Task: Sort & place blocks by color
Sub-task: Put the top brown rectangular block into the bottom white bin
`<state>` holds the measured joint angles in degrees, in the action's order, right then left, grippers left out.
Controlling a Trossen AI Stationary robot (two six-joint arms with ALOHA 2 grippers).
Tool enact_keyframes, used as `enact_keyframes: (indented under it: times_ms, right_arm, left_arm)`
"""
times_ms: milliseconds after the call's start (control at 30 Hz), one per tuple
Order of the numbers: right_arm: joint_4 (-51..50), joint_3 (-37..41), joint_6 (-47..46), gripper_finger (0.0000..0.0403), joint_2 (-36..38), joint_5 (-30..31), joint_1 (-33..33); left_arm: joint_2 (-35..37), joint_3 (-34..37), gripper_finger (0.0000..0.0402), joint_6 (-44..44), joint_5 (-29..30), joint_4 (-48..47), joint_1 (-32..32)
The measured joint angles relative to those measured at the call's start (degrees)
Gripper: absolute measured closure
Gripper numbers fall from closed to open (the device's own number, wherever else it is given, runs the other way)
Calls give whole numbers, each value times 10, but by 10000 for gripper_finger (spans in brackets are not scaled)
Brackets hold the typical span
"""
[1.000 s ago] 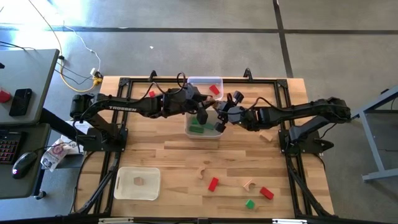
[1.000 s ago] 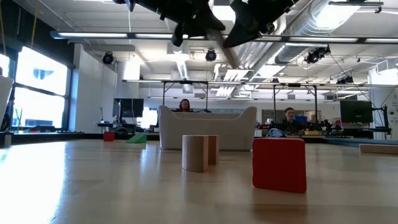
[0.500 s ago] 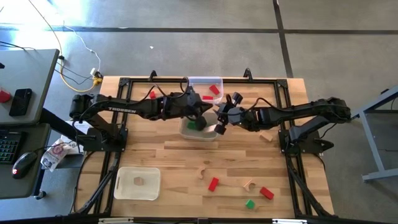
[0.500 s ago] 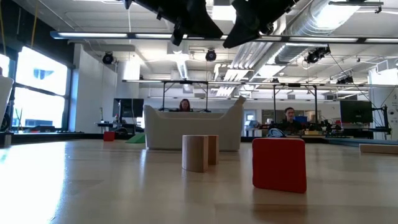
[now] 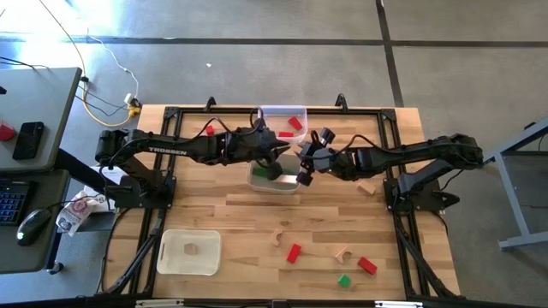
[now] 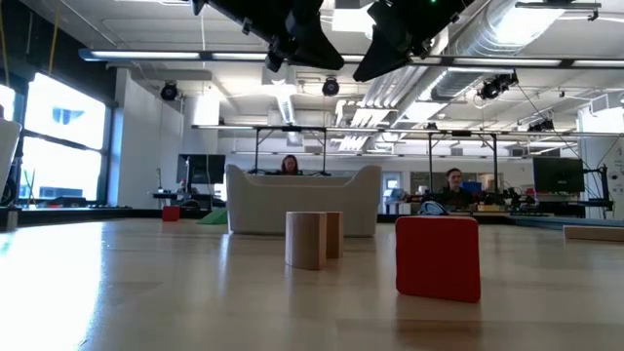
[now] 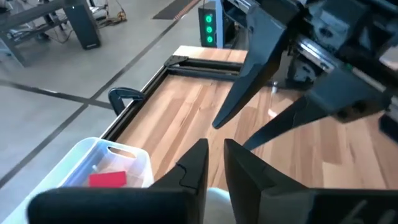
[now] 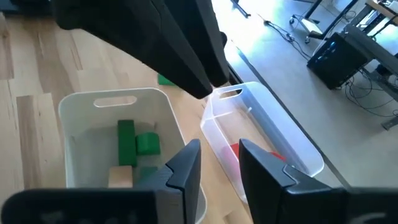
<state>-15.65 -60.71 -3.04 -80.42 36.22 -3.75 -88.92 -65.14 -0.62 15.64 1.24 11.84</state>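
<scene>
A light wooden table (image 5: 214, 205) with a black frame stands on a grey floor (image 5: 257, 51). On it sit a white tray (image 5: 276, 181), a clear tray (image 5: 276, 112) behind it, and a flat white tray (image 5: 210, 257) near the front-left corner. Beside the table, a desk (image 5: 34, 103) carries a phone (image 5: 30, 139) and a mouse (image 5: 32, 224).

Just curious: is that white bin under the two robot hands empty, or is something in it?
Not empty. The right wrist view shows the white bin holding green blocks and a plain wooden block.
</scene>
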Motion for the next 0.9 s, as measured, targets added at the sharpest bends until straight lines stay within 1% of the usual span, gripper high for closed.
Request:
enact_keyframes:
  times_ms: [133, 333, 533, 600, 733, 833, 900]
  right_arm:
    - [-1, 0, -1, 298, 0, -1, 0]
    - [-4, 0, -1, 283, 0, 0, 0]
    - [-14, 0, -14, 268, 0, 1, 0]
    - [-17, 0, -16, 265, 0, 3, 0]
    - [-17, 0, -10, 263, 0, 12, -1]
    - [-17, 0, -10, 263, 0, 12, -1]
    - [-17, 0, -10, 263, 0, 11, -2]
  left_arm:
    - [0, 0, 325, -19, 0, -27, 0]
    - [0, 0, 263, -64, 0, -84, 0]
    - [0, 0, 204, -67, -1, -152, 0]
    - [0, 0, 188, -67, -21, -176, 0]
    - [0, 0, 173, -67, -80, -212, 0]
    - [0, 0, 172, -69, -103, -216, -1]
    - [0, 0, 173, -79, -108, -216, -3]
